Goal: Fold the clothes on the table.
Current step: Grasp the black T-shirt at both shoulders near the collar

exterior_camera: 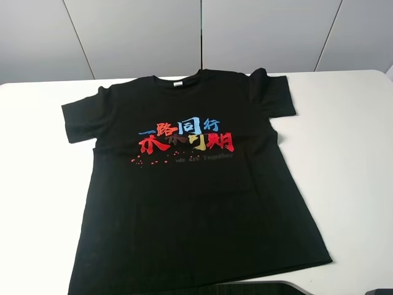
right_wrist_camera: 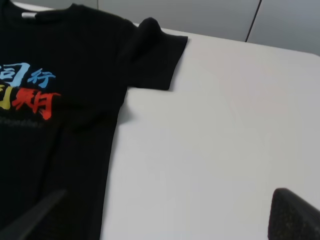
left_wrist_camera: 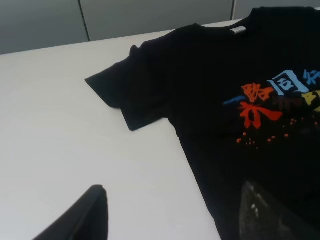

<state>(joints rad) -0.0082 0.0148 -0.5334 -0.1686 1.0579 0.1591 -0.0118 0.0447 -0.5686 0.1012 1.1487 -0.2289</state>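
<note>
The black T-shirt (exterior_camera: 190,184) lies flat and print side up on the white table (exterior_camera: 350,153), collar at the far edge and hem at the near edge. Its red, blue and yellow characters (exterior_camera: 187,136) face up. In the left wrist view the shirt (left_wrist_camera: 225,90) shows one sleeve (left_wrist_camera: 130,95). My left gripper (left_wrist_camera: 175,220) is open and empty, one finger over the table and one over the shirt's side. In the right wrist view the shirt (right_wrist_camera: 65,100) shows the other sleeve (right_wrist_camera: 155,55). My right gripper (right_wrist_camera: 160,220) is open and empty, straddling that side edge.
A grey panelled wall (exterior_camera: 196,31) stands behind the table's far edge. Bare white table lies left (exterior_camera: 31,184) and right of the shirt. Dark arm parts (exterior_camera: 258,287) show at the near edge. The right sleeve is bunched at the shoulder (exterior_camera: 261,77).
</note>
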